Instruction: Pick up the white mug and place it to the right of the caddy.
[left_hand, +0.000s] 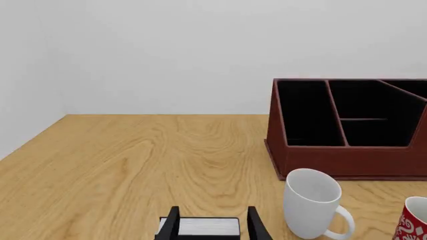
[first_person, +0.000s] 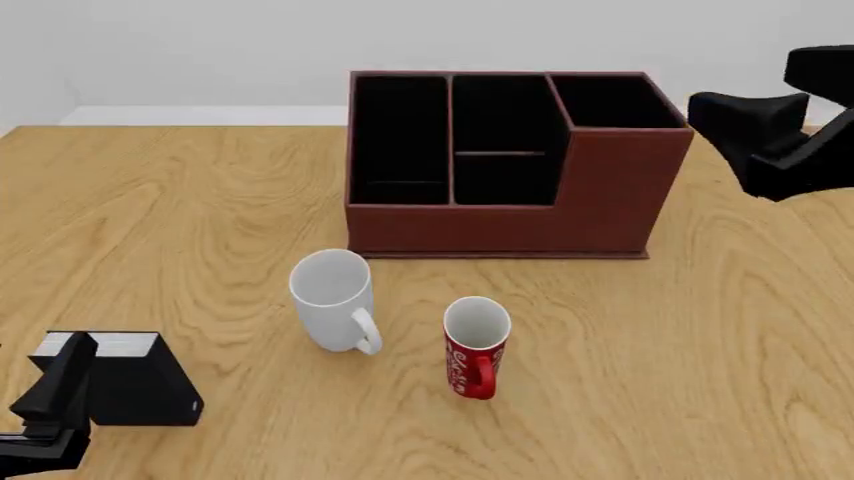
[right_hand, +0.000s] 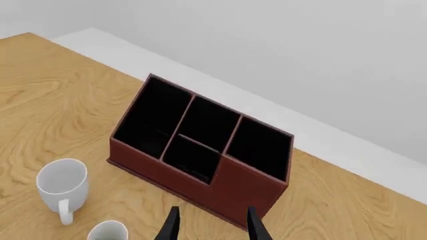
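The white mug stands upright on the wooden table just in front of the caddy's left end, its handle towards the near right. It also shows in the wrist views as the white mug and the white mug. The caddy is a dark red-brown box with black compartments at the table's back centre, caddy, caddy. My left gripper sits low at the near left, open, far from the mug. My right gripper hovers high beside the caddy's right end, open.
A red mug with white lettering stands right of the white mug. A small black box with a white top lies just ahead of the left gripper's fingers. Bare table lies right of the caddy.
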